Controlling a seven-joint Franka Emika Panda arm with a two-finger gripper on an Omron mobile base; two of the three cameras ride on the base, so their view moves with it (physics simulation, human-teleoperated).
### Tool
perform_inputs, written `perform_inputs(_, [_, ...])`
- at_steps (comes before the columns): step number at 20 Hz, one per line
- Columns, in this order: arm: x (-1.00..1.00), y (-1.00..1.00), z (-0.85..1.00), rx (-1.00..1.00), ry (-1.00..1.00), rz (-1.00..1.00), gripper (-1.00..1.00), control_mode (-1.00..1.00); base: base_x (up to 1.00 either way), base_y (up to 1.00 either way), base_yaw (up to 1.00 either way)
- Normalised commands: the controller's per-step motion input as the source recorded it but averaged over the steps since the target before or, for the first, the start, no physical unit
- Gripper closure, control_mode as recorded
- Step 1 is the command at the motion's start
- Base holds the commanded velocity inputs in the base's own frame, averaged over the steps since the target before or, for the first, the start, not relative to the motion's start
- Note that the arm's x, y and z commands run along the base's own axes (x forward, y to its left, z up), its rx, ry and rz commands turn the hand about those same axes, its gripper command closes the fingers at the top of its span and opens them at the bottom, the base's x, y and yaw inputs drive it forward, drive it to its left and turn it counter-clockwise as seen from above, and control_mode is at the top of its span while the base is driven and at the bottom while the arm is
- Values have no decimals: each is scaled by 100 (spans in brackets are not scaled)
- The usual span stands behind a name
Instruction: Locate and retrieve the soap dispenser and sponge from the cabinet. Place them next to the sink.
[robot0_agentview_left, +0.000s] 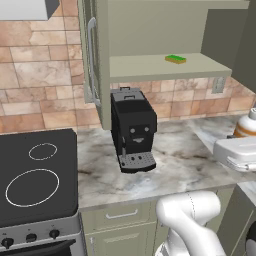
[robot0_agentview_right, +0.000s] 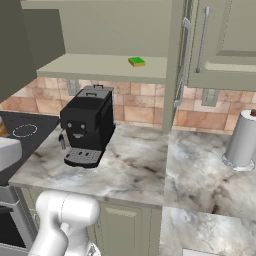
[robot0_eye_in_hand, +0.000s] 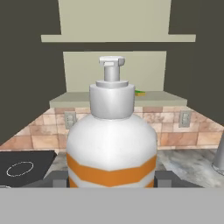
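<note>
The black coffee machine (robot0_agentview_left: 132, 131) is my landmark: it stands upright on the marbled counter (robot0_agentview_left: 185, 167) with its back near the tan tiled wall (robot0_agentview_left: 40, 85). To its left, flush against the counter's edge, lies the black cooktop (robot0_agentview_left: 35, 175) with two white ring marks, and below the counter in front of the machine I see pale green drawer fronts (robot0_agentview_left: 120, 215). Well to its right a grey paper-towel roll (robot0_agentview_right: 242, 140) stands upright on the counter, and wall sockets (robot0_agentview_right: 210, 96) sit in the tiles behind it.
</note>
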Motion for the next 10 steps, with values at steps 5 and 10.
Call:
perform_inputs(5, [0, 0, 0, 0, 0, 0, 100, -100, 0, 0, 0])
perform_inputs(10, [0, 0, 0, 0, 0, 0, 100, -100, 0, 0, 0])
